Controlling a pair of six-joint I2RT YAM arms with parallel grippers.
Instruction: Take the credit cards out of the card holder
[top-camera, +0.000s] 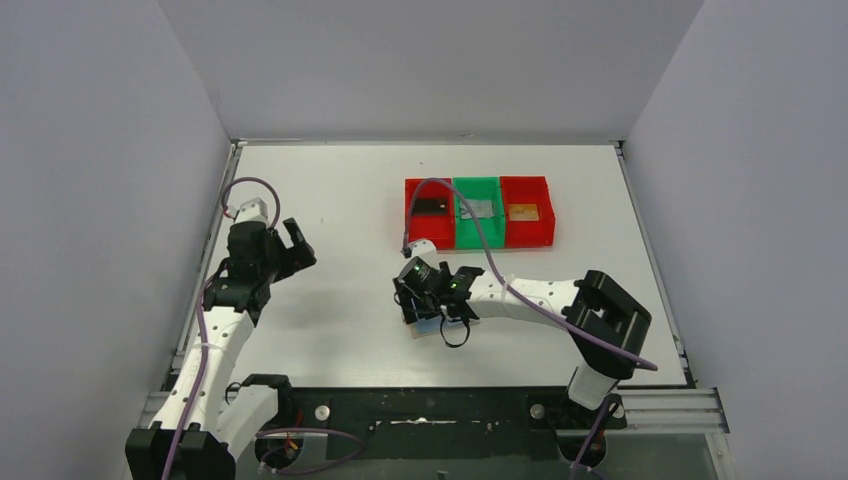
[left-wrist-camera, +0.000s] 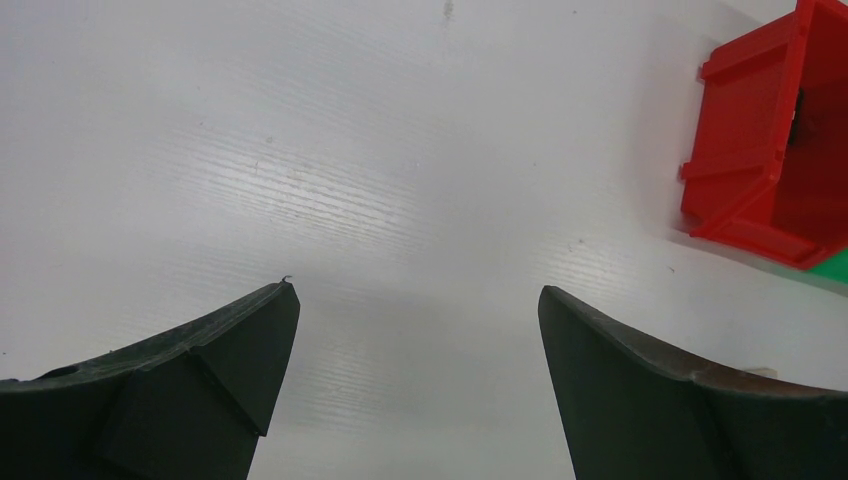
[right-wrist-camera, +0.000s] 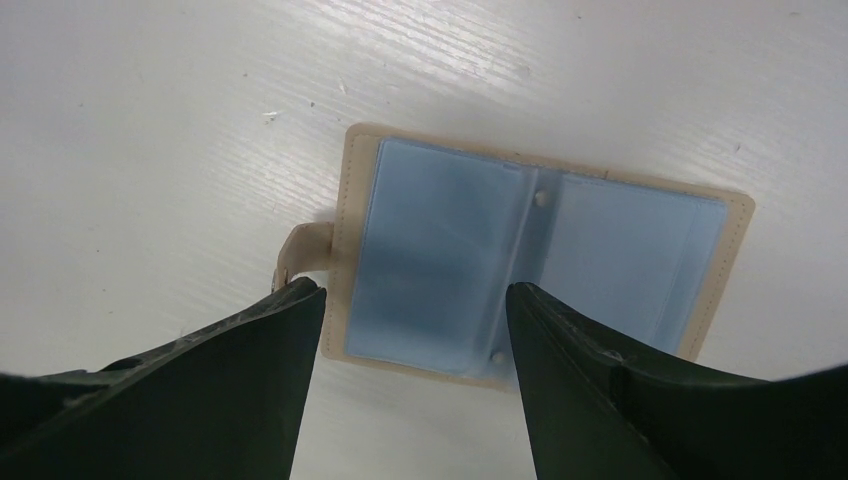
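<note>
The wallet lies open on the counter beneath the wide-open right end effector, pockets seemingly empty; three cards sit in the bins. Left end effector open too, so the job is probably done

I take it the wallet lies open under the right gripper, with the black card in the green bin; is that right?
Not quite. The black card lies in the left red bin, as the top view shows; the green bin holds the silver card. The wallet does lie open under the right gripper.
</note>
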